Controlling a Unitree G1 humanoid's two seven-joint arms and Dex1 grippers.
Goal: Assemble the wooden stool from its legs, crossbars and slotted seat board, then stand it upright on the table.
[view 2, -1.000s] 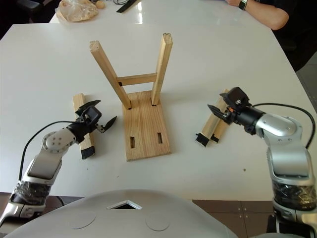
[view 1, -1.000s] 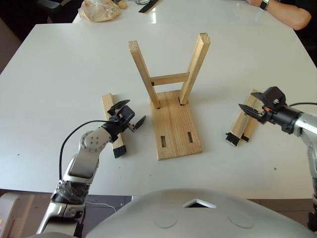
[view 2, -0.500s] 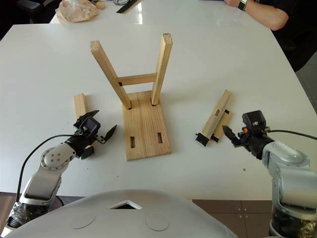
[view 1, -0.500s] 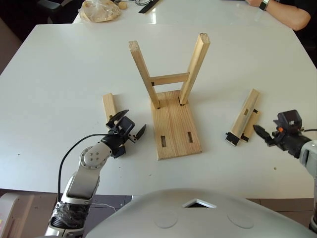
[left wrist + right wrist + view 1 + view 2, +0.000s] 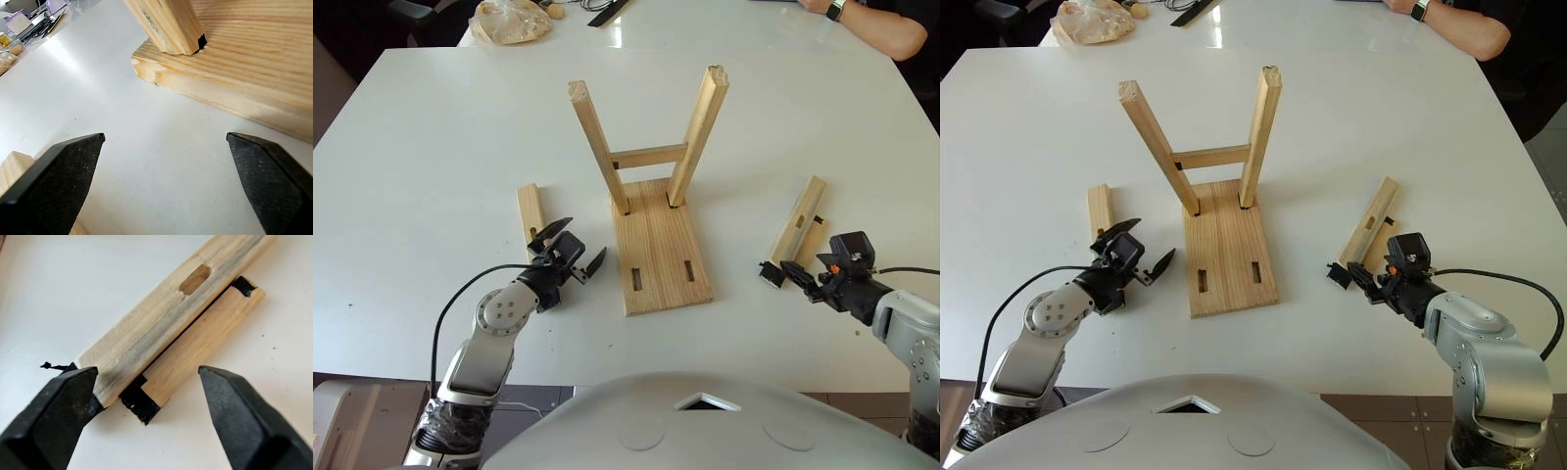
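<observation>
The seat board lies flat in the middle of the table, and two legs with a crossbar stand in its far slots. The left gripper hovers low beside its left edge, spread wide and empty. The right gripper, arm bent near the right edge, is also spread wide and empty, at the near end of a loose leg.

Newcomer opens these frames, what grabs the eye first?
Half-built stool at table centre: two legs joined by a crossbar stand in the flat seat board's far end, near slots empty. Each open gripper sits by loose wood: left gripper beside a single leg, right gripper at the near end of a leg-and-bar pair.
</observation>
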